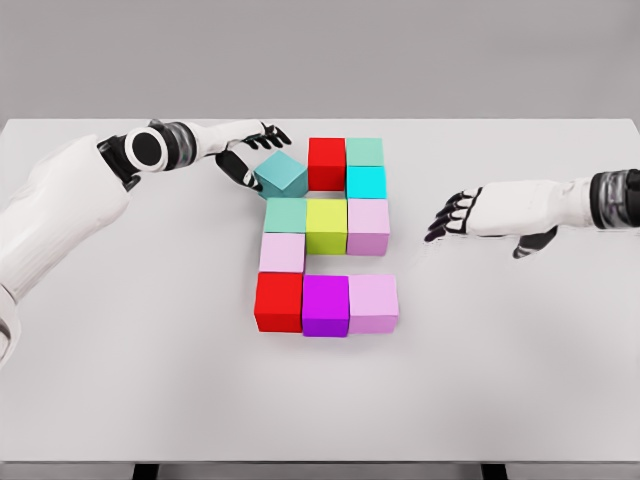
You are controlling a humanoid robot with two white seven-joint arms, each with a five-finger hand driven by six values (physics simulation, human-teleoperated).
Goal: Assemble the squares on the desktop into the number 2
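Coloured cubes form a block figure on the white table (120,380). Top row: a skewed teal cube (281,174), a red cube (327,163), a mint cube (365,151) with a cyan cube (366,182) below it. Middle row: a mint cube (286,215), a lime cube (326,225), a pink cube (368,226). A pale pink cube (282,252) sits under the left end. Bottom row: red (279,301), magenta (325,305), pink (373,302). My left hand (250,150) wraps the teal cube's left side, fingers curled on it. My right hand (452,215) hovers open to the right.
The table's far edge runs just behind the top row of cubes. Bare white tabletop lies in front of the figure and to both sides. Both forearms reach in low over the surface.
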